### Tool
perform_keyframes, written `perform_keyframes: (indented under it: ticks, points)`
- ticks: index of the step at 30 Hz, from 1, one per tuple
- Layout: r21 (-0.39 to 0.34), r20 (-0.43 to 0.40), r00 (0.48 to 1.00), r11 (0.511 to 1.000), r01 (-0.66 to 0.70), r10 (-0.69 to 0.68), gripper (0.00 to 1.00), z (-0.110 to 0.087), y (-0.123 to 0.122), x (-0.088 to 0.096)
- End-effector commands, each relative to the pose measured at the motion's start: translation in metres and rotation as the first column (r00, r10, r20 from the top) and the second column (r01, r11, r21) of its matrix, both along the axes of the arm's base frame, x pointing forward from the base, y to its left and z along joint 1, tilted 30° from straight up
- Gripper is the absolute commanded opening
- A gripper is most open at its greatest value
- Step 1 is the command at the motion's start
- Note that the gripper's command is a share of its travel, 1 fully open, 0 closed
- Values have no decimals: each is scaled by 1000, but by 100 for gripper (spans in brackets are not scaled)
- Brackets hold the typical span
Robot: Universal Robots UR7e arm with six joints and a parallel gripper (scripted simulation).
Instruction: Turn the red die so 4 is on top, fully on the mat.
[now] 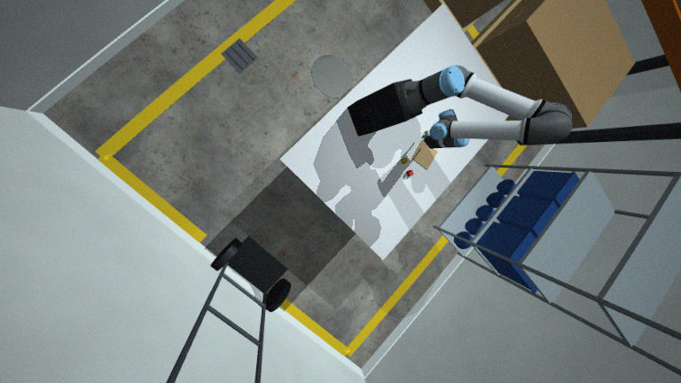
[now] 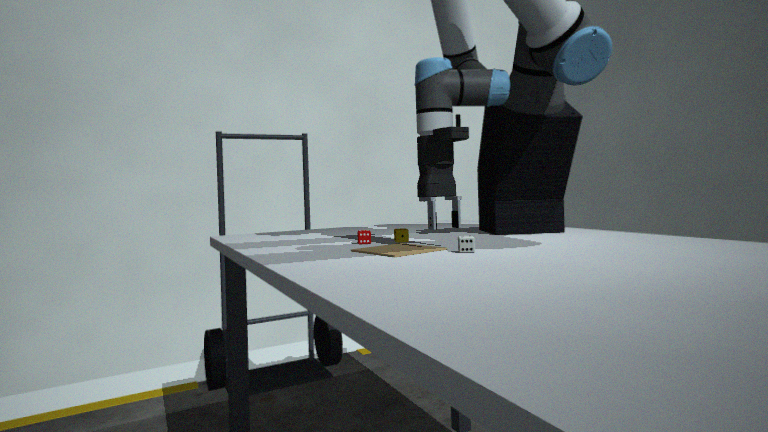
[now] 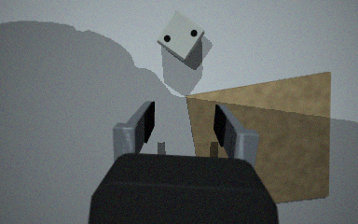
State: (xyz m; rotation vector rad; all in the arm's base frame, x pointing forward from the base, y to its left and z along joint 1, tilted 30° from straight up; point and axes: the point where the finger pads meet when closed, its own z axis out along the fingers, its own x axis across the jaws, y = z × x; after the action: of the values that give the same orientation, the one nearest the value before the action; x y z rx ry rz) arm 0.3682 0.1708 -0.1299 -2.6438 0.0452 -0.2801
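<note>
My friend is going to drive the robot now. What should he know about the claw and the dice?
Gripper: open, holding nothing, hanging just above the table by the edge of the tan mat.
Red die: on the table, off the mat, on the far side from the gripper. Its top face cannot be read from here.
Yellow die: behind the mat, between the red die and the gripper.
White die: beside the mat, showing 2 on top.
Done: nothing yet on the red die.
Left: grasp the red die, turn it so 4 is up, set it fully on the mat, release. Leave the yellow and white dice alone.

White arm tubes, grey joints, blue caps; black pincer, grey fingers.
</note>
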Motion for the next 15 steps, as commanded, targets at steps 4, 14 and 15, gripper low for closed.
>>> perform_keyframes:
  ticks: [4, 14, 15]
  points:
    - [-3, 0, 1000, 1000, 2, -2, 100, 13, 24, 0]
    - [-3, 0, 1000, 1000, 2, -2, 100, 24, 47, -2]
    - [-3, 0, 1000, 1000, 2, -2, 100, 25, 48, -2]
